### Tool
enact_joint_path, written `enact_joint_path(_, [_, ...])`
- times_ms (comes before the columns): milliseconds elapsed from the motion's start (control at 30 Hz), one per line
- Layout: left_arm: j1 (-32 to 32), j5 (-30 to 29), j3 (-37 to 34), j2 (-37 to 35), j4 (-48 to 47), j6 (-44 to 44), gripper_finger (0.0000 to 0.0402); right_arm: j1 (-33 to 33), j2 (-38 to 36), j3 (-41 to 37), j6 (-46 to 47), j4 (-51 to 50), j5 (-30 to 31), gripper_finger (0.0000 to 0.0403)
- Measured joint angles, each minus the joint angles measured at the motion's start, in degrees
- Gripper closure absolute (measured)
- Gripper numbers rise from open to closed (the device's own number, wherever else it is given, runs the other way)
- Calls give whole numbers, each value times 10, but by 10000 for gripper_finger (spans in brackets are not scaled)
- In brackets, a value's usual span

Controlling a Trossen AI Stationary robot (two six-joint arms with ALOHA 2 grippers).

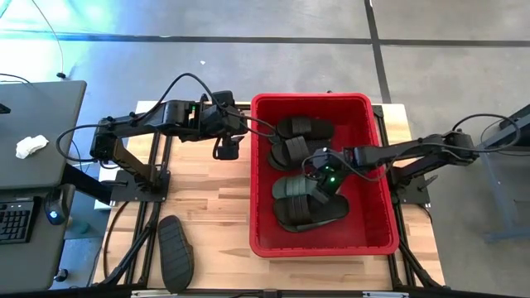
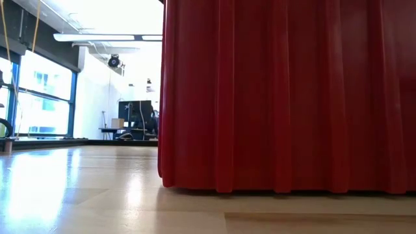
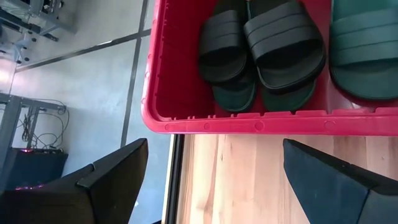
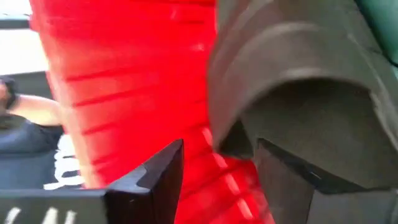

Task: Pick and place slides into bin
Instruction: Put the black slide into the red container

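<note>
You have a wooden worktop (image 1: 215,215) in front of you, and the big red bin (image 1: 377,165) sits on its right half. Use the bin as your marker for everything else.

Inside the bin lie several slides. Two black ones (image 1: 302,128) are at the far end, side by side. A dark green one (image 1: 294,189) and a black one (image 1: 310,213) lie in the middle, one partly on top of the other. One more black slide (image 1: 175,252) lies outside the bin, on the worktop to the left of the bin's near corner.

Your right arm reaches in over the bin's right wall. Your right hand (image 1: 319,174) is down inside the bin, right at the middle slides. In the right wrist view its fingers (image 4: 280,180) sit parted just short of a grey strap (image 4: 292,74), so they do not grip it.

Your left hand (image 1: 227,149) hangs just left of the bin, near its far corner. Its fingers (image 3: 112,180) are spread wide and hold nothing.
</note>
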Motion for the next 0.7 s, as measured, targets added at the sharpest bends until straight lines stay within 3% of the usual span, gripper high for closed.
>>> enact_joint_path(133, [0, 0, 0, 0, 0, 1, 48, 0, 1, -23, 49, 71, 1, 219])
enact_joint_path(533, [0, 0, 0, 0, 2, 2, 48, 2, 7, -25, 58, 76, 66, 221])
enact_joint_path(700, [0, 0, 0, 0, 5, 2, 48, 4, 13, -24, 52, 76, 87, 249])
